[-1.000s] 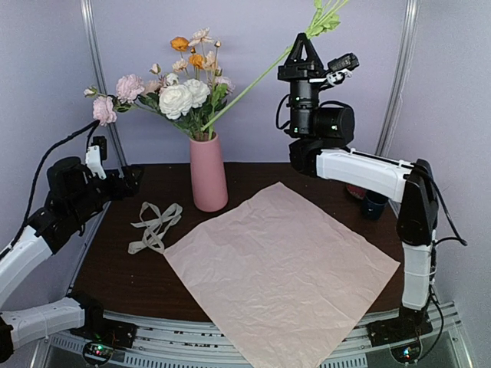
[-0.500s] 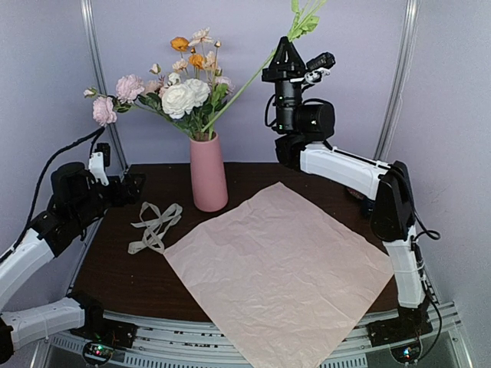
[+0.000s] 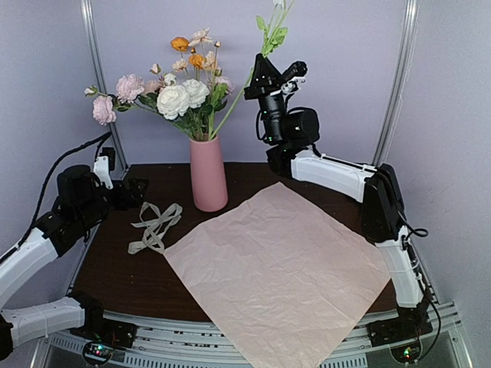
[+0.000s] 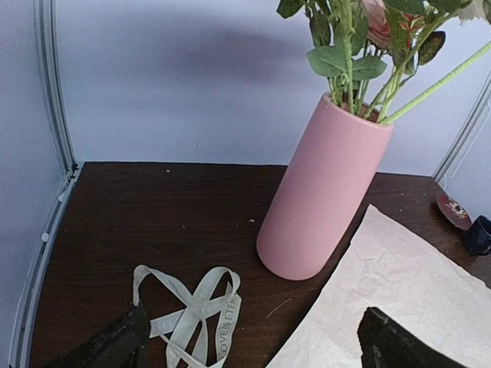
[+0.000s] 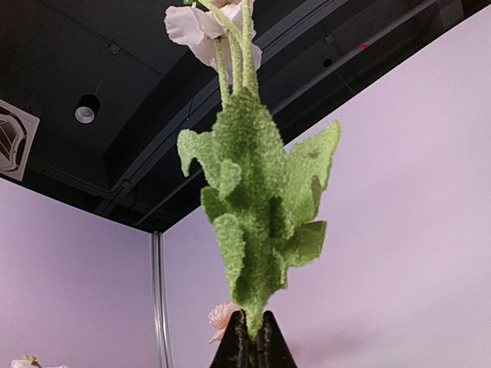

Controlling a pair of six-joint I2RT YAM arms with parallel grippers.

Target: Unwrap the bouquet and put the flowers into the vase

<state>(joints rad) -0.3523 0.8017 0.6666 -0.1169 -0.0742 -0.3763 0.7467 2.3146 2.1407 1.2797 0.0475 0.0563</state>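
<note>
One vase (image 3: 209, 175), one paper sheet (image 3: 280, 268), one ribbon (image 3: 153, 227), one cup (image 4: 479, 234)

Pink vase (image 3: 209, 175), cream ribbon (image 3: 156, 226), green leaf (image 5: 257, 199)

2 arms, same build; left arm (image 3: 27, 257) has white shell links, black joint housings, black cable (image 3: 54, 165) looping off wrist; right arm (image 3: 334, 172) has white links, bulky black motors; left gripper (image 4: 253, 314) fingers (image 4: 107, 349) black, tapered; small lights at bases (image 3: 96, 351).
</note>
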